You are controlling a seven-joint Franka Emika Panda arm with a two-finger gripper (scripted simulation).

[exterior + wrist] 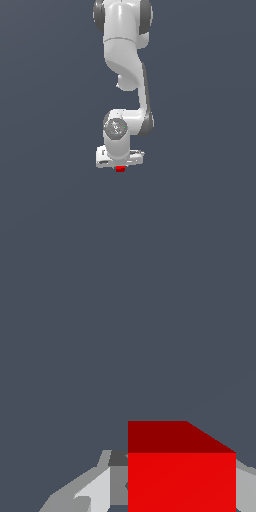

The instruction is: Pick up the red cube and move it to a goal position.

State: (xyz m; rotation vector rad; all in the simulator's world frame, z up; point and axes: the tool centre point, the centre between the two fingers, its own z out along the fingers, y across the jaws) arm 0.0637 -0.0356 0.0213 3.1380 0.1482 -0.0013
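The jaws pinch the red cube [120, 169] [181, 476]: in the wrist view, grey finger surfaces [100, 488] flank it on both sides. The cube is plain-faced, sharp-edged and uniformly bright red, with one face shaded darker. It sits directly beneath the white, smooth-shelled gripper [120, 161], protruding just below its body and much narrower than it. Above the cube, the glossy white arm [122, 55] with dark grey joints descends vertically. Around the cube lies a flat, featureless slate-blue background; no bench edge is distinguishable.
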